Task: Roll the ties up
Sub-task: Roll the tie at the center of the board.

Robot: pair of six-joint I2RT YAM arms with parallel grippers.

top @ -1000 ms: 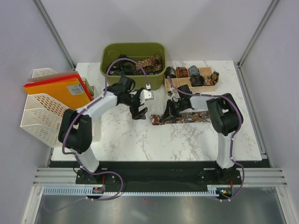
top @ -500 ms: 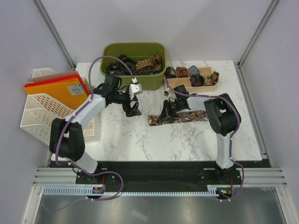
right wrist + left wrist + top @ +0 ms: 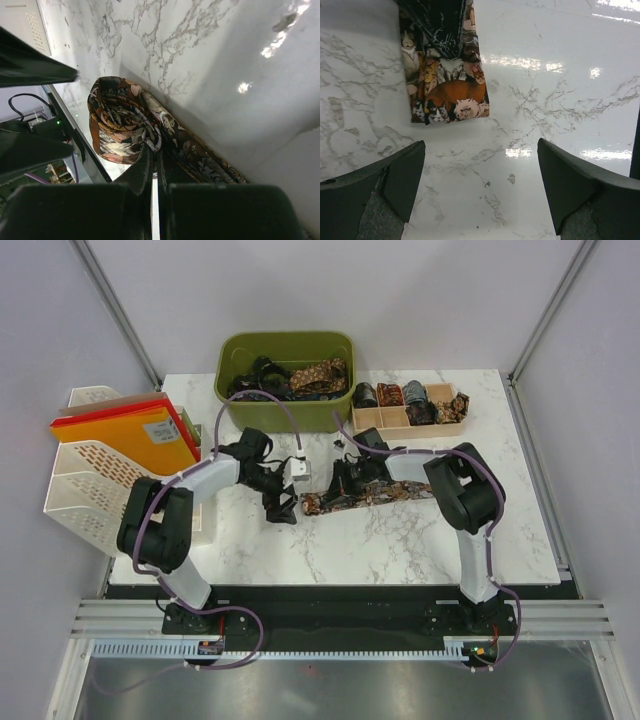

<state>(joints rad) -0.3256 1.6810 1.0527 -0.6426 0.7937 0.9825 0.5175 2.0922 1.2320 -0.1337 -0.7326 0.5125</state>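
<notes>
The right gripper (image 3: 154,156) is pressed shut on the first curl of the cat-print tie (image 3: 120,122). The tie lies flat across the marble table (image 3: 400,540) between the arms. The left gripper (image 3: 480,150), jaws spread wide, hovers just short of that end and touches nothing. Rolling well likely needs a firm pinch, aligned edges and the left fingers pinning the loose strip. The green bin (image 3: 232,365) of ties and the wooden tray (image 3: 440,393) of rolled ones sit behind, probably out of the way.
</notes>
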